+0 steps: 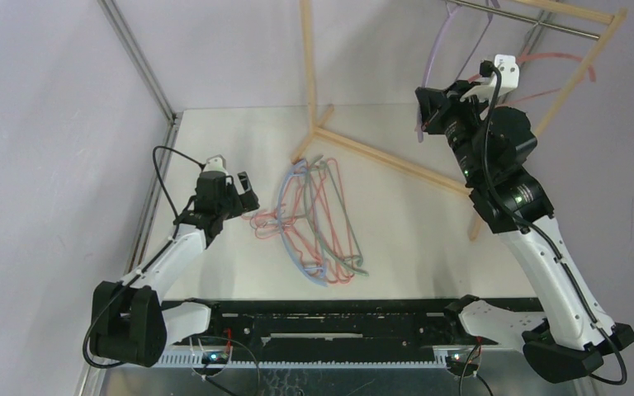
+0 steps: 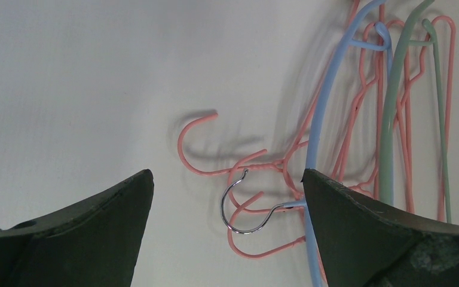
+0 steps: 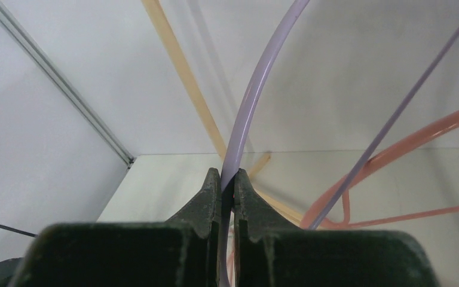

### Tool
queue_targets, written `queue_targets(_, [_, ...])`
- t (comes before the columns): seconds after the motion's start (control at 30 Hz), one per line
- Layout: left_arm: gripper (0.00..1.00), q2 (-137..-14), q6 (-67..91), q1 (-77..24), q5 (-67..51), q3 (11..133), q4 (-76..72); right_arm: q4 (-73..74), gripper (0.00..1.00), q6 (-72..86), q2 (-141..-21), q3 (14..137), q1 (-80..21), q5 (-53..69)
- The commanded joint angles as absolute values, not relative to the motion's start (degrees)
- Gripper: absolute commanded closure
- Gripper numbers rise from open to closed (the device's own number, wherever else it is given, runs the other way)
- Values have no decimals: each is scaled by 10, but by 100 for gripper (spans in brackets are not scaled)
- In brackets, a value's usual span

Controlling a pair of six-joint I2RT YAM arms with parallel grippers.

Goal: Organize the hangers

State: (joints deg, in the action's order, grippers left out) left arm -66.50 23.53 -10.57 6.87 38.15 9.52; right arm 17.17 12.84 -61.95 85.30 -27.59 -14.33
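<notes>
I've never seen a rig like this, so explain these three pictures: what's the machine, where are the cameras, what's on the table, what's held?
These are two robot arms. The wide picture looks down from above and behind them; the other two come from cameras on their wrists. A tangle of pink, blue and grey-green hangers lies on the table. The left gripper hovers open over its hooks. The right gripper is shut on a lilac hanger up by the wooden rack.

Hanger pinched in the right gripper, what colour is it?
Lilac hanger; best in right wrist view.
</notes>
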Motion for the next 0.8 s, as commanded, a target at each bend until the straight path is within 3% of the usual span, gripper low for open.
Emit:
queue_targets(0.0, [0,-666,236,-104,64,402,75,138,100,100,-616,888,-297,-132])
queue_targets(0.33, [0,-666,238,-104,66,391,72,153,100,104,-624,851,-341,-147])
queue_targets(0.77, [0,-660,236,-104,69,382,72,149,100,120,-626,833,-290,-163])
